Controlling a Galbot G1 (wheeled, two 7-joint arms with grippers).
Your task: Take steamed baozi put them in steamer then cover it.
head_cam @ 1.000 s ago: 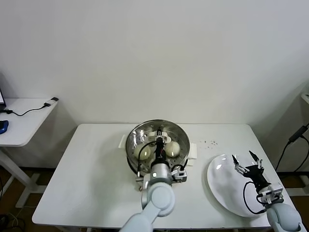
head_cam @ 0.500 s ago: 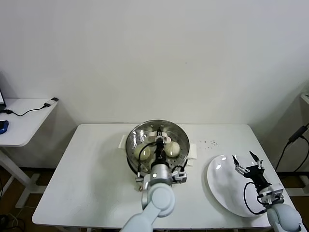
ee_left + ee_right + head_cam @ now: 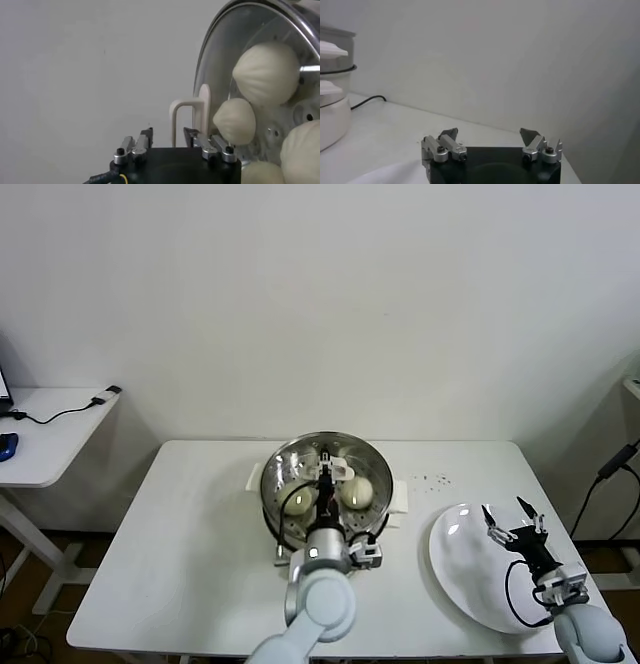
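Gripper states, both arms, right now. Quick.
Left gripper: open, fingers either side of the clear glass lid's whitish handle, not clamped.
Right gripper: open, holding nothing, above the flat white plate.

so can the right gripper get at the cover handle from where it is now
Probably not yet: the right gripper hovers open over the white plate, and the left gripper sits open around the cover handle.

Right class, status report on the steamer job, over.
Left tool open at cover handle, cover seated on steamer. Baozi inside. Right tool open, idle over plate. Nothing obstructing.
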